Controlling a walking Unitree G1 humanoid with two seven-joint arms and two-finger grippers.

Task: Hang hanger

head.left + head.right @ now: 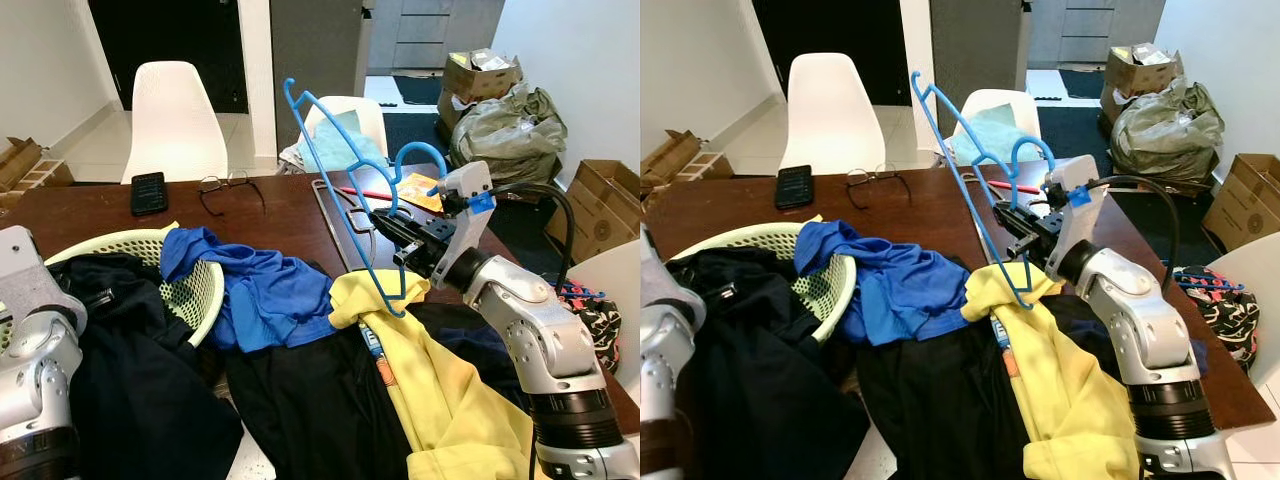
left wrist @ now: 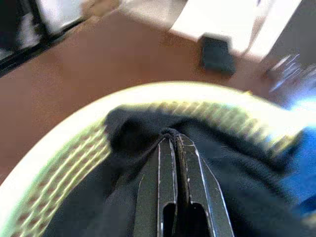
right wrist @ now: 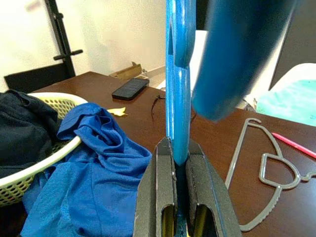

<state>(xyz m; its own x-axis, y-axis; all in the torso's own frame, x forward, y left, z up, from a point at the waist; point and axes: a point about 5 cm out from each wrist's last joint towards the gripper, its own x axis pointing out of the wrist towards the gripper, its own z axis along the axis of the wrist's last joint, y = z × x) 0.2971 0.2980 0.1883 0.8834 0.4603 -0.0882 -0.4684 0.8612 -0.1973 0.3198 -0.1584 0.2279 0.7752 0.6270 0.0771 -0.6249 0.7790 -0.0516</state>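
Observation:
A blue plastic hanger (image 1: 338, 165) stands tilted above the brown table (image 1: 100, 215), with its hook (image 1: 420, 152) curling over my right arm. My right gripper (image 1: 392, 226) is shut on the hanger's frame near the hook, above a yellow garment (image 1: 430, 390). In the right wrist view the frame runs straight up from between the fingers (image 3: 158, 173). My left gripper (image 2: 171, 134) is shut, and its tips grip a black garment (image 2: 237, 187) inside the pale green basket (image 2: 64, 163). The left arm (image 1: 35, 350) sits low at the near left.
A grey hanger (image 1: 345, 215) lies flat on the table beyond my right gripper. A blue shirt (image 1: 265, 290) drapes over the basket rim (image 1: 200, 290). A phone (image 1: 148, 192) and glasses (image 1: 228, 188) lie farther back, with white chairs (image 1: 172, 120) behind. Cardboard boxes (image 1: 592, 200) stand at the right.

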